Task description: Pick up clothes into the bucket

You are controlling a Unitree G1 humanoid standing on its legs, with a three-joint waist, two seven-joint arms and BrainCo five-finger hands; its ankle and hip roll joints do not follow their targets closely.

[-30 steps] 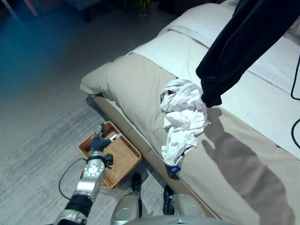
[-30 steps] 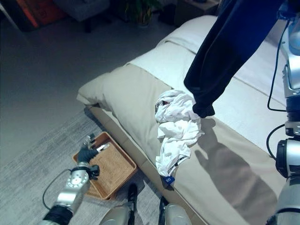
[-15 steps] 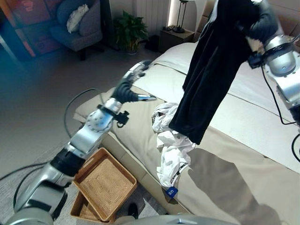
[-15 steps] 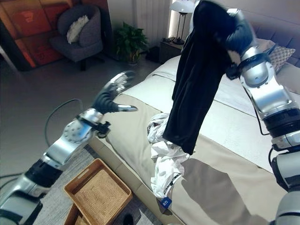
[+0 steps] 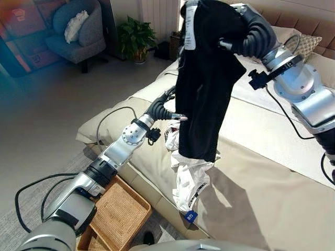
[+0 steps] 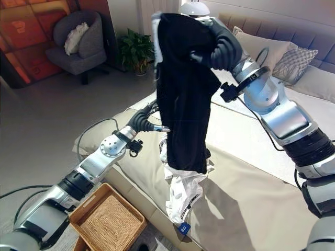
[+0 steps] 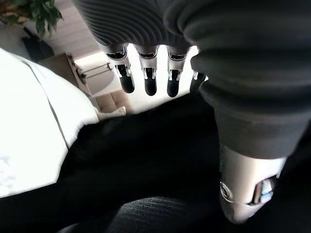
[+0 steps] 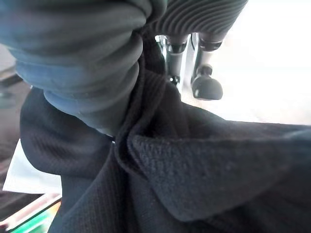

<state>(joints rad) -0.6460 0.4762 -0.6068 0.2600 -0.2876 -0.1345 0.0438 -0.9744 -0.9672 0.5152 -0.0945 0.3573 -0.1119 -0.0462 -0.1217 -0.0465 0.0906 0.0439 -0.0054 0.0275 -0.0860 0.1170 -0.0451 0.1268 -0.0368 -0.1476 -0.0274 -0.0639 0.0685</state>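
Left eye view: the right hand [image 5: 246, 32] is raised high over the bed [image 5: 272, 172], its fingers curled round the top of a black garment [image 5: 201, 89] that hangs straight down. The garment's lower edge hangs just above a crumpled white garment [image 5: 188, 172] that lies on the bed and droops over the bed's side. The left hand [image 5: 159, 109] reaches in at the black garment's side edge, partway up, fingers relaxed and spread, tips touching or nearly touching the cloth. A woven basket [image 5: 118, 217] stands on the floor just beside the bed, below the left arm.

Right eye view: an armchair [image 6: 73, 49] and a potted plant [image 6: 135, 48] stand well behind the bed; pillows [image 6: 293, 60] lie at its head.

Left wrist view: the left hand's fingers [image 7: 146, 75] are straight and apart, with the black cloth just past them, not gripped.

Right wrist view: the thumb and fingers [image 8: 204, 80] pinch a thick fold of the dark cloth.
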